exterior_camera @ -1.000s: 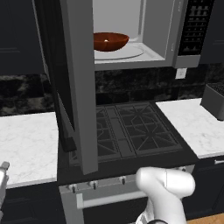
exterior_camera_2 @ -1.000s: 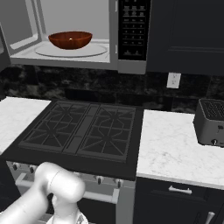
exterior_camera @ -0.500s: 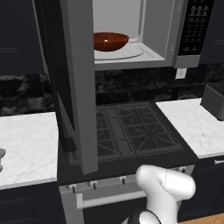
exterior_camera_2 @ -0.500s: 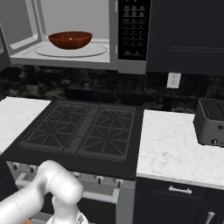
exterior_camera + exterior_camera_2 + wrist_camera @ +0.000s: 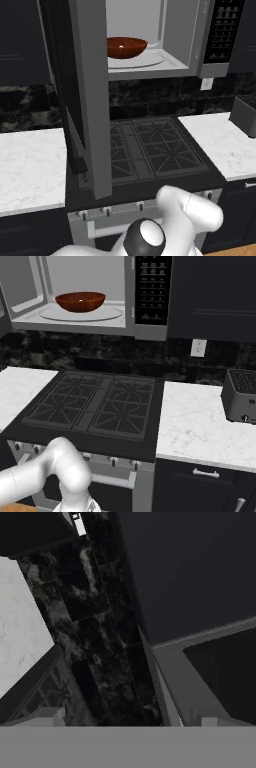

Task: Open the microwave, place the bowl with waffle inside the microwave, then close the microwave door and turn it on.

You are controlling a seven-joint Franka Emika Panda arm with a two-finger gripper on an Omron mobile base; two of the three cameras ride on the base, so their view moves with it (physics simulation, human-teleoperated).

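The microwave hangs above the stove with its cavity open. Inside, the reddish-brown bowl rests on the round turntable; the waffle is hidden behind the bowl's rim. The microwave door stands swung out to the left, its grey edge facing the left base camera. My arm is folded low in front of the stove. In the hand view my gripper is open, nothing between its tips, looking along the black backsplash beside a grey-framed dark panel.
A black gas stove sits under the microwave, with white marble counters on both sides. A dark toaster stands on the right counter. A wall outlet is on the backsplash.
My hand, seen earlier at the left edge of the left base view, has moved out of it to the left. Bowl and door have not moved.
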